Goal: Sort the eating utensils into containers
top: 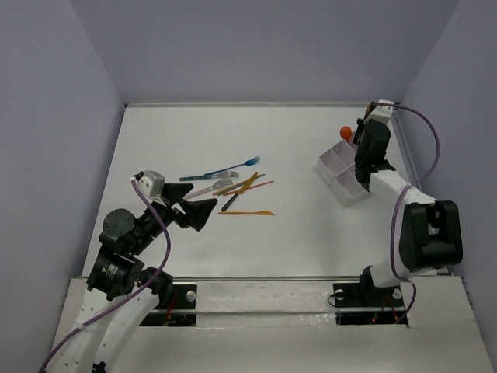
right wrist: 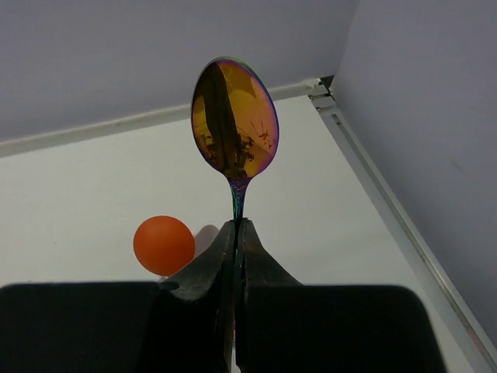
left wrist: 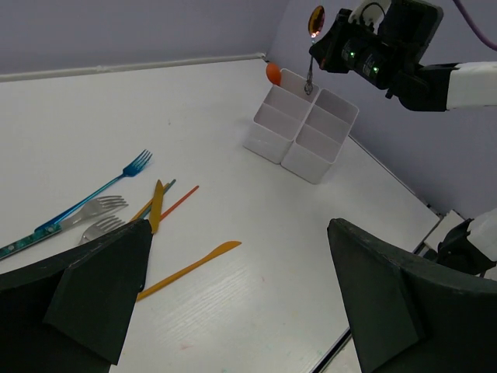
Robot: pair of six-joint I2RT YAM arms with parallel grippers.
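My right gripper [right wrist: 235, 225] is shut on the handle of an iridescent gold spoon [right wrist: 234, 128], bowl upward. In the left wrist view the spoon [left wrist: 315, 19] hangs handle-down over the far end of the white divided container [left wrist: 303, 132], also seen from above [top: 339, 172]. Loose utensils lie mid-table [top: 229, 186]: a blue fork [left wrist: 93, 198], two silver forks [left wrist: 101, 208], a yellow knife [left wrist: 158, 204], a thin red piece [left wrist: 178, 202] and an orange knife [left wrist: 186, 268]. My left gripper [top: 194, 211] is open and empty, just near-left of the pile, its jaws wide apart [left wrist: 239, 237].
An orange spoon stands bowl up in the container's far corner, also in the right wrist view [right wrist: 163, 245]. Purple walls enclose the table on the left, back and right. The right arm [top: 423, 233] stands near the right wall.
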